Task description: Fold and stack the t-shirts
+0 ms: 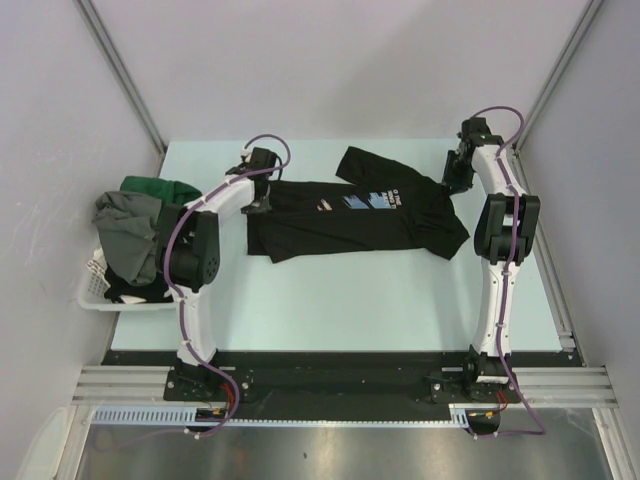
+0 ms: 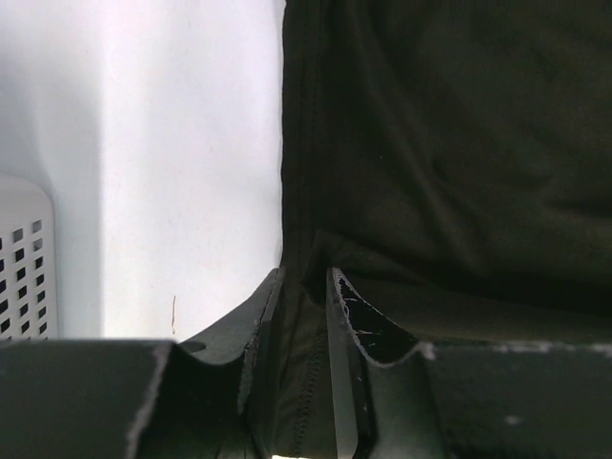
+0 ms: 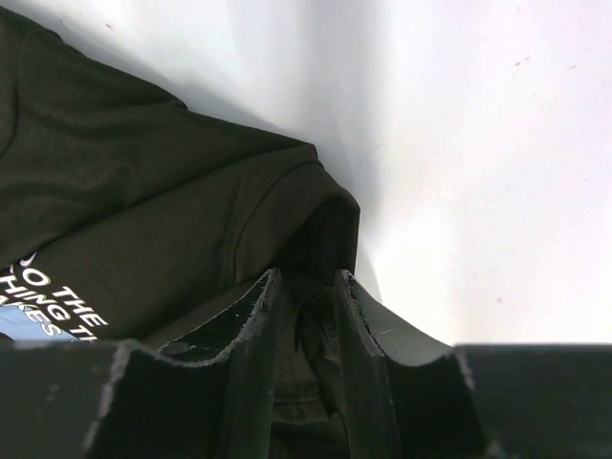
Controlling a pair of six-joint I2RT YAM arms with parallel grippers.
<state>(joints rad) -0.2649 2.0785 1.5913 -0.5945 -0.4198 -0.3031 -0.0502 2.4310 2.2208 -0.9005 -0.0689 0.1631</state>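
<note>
A black t-shirt (image 1: 340, 220) with a blue and white chest print lies spread across the far middle of the table. My left gripper (image 1: 258, 205) is slightly open and opening at its left hem edge; the wrist view shows a stitched fold of black cloth (image 2: 306, 382) lying loose between the fingers. My right gripper (image 1: 452, 183) is partly open and opening at the shirt's collar end; bunched black cloth (image 3: 311, 344) sits between its fingers, with white lettering (image 3: 57, 306) at the left. Other t-shirts, dark green (image 1: 160, 188), grey (image 1: 130, 235) and black (image 1: 135, 290), are heaped in the basket.
A white slatted basket (image 1: 95, 290) stands at the table's left edge, close beside the left arm; its wall shows in the left wrist view (image 2: 24, 258). Grey walls enclose the table on the left, back and right.
</note>
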